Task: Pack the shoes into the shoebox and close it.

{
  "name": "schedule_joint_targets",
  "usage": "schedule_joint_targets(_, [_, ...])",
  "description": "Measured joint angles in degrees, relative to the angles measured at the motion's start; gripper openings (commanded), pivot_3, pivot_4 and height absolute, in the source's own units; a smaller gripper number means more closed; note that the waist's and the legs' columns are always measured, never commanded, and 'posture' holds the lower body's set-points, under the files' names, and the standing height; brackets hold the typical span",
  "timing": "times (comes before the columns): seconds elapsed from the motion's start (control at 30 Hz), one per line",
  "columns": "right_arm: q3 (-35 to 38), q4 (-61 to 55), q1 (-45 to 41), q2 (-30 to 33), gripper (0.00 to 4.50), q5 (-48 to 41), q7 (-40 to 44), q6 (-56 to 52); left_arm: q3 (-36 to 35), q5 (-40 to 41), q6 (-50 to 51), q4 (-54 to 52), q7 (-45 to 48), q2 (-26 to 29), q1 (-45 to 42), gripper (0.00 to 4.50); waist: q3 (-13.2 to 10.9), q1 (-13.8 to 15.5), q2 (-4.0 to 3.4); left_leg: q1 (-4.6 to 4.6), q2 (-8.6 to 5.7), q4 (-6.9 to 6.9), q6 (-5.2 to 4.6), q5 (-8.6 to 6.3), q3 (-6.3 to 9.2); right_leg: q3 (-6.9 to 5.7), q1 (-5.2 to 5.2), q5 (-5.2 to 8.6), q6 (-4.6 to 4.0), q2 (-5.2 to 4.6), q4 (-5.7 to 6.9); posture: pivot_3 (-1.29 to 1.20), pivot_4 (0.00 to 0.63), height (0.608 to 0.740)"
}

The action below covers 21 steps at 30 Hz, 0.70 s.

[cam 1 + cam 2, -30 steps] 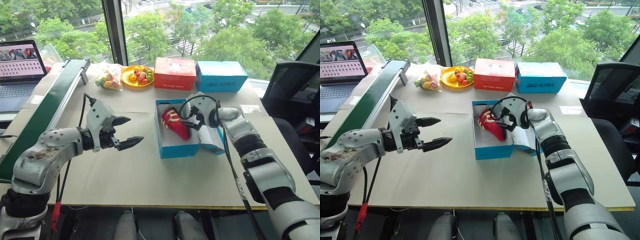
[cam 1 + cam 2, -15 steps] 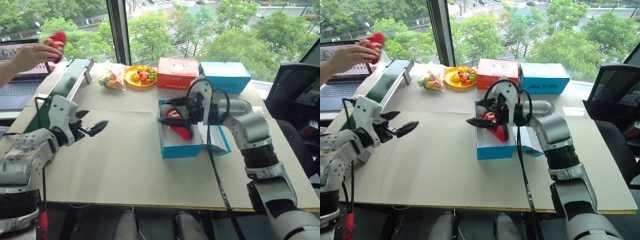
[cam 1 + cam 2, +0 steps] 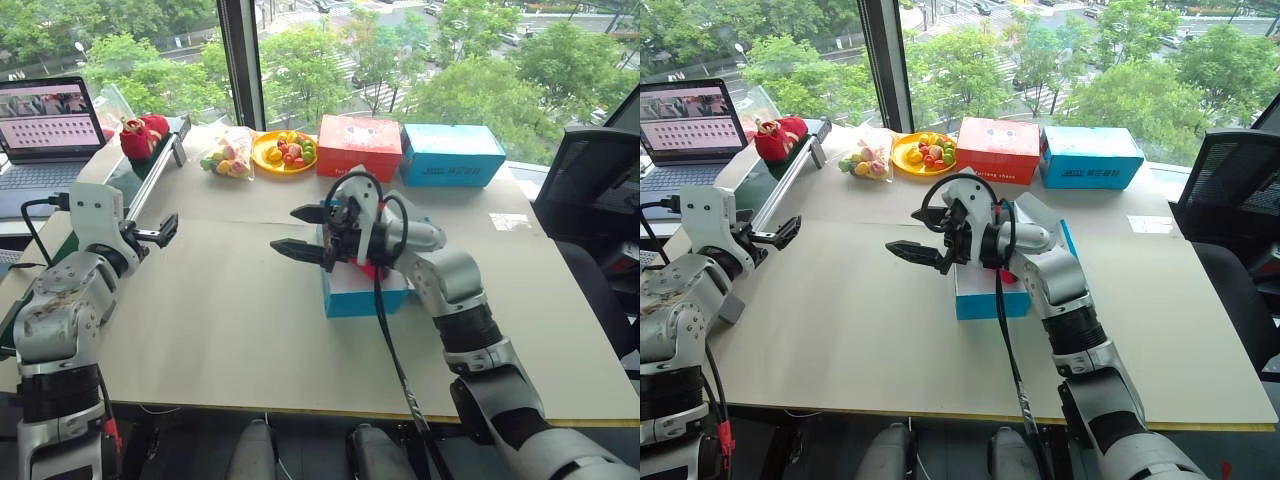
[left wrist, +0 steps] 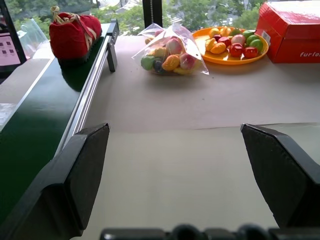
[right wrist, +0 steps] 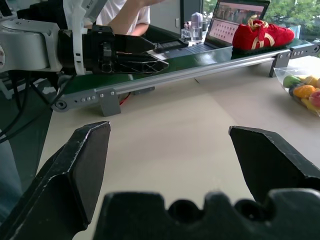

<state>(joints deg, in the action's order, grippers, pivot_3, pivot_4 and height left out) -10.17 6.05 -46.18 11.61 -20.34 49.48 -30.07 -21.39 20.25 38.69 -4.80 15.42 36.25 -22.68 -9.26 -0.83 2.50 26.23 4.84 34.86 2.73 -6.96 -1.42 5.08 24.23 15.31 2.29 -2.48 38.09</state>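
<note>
A pale table [image 3: 230, 330] is set before a wide window [image 3: 420, 50], through which daylit green trees [image 3: 300, 60] are seen, divided by a dark frame post [image 3: 238, 60]; a black office chair [image 3: 590, 170] stands alongside

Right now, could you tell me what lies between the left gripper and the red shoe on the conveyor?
Only bare green belt separates the left gripper from the shoe, per the left wrist view.

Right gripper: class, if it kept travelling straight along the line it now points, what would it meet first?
The right gripper, jaws open, points across bare table toward the green conveyor. It would probably reach the conveyor's rail first; the left gripper sits off to one side. Depth is uncertain.
</note>
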Motion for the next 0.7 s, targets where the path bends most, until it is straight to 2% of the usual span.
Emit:
schedule_joint_targets(0.33, [-0.5,0.14,0.61,-0.36,4.46,0.02,0.08,0.17,-6.25,-2.36,-10.96,13.11,1.39,3.28,2.96,4.5,0.0,-0.21,0.0,-0.01,0.01,-0.03,0.0,0.0,-0.01,-0.01,0.02,-0.01,-0.02,-0.01,-0.01,0.0,0.15,0.74])
schedule_joint_targets(0.7, [-1.04,-1.21,2.5,2.01,4.46,0.0,2.25,0.17,-11.34,-2.17,-31.75,39.75,12.33,10.45,3.3,4.5,0.01,0.03,0.03,0.0,0.04,-0.04,0.02,-0.01,-0.02,-0.09,0.03,-0.02,-0.05,-0.02,-0.02,0.0,0.15,0.74])
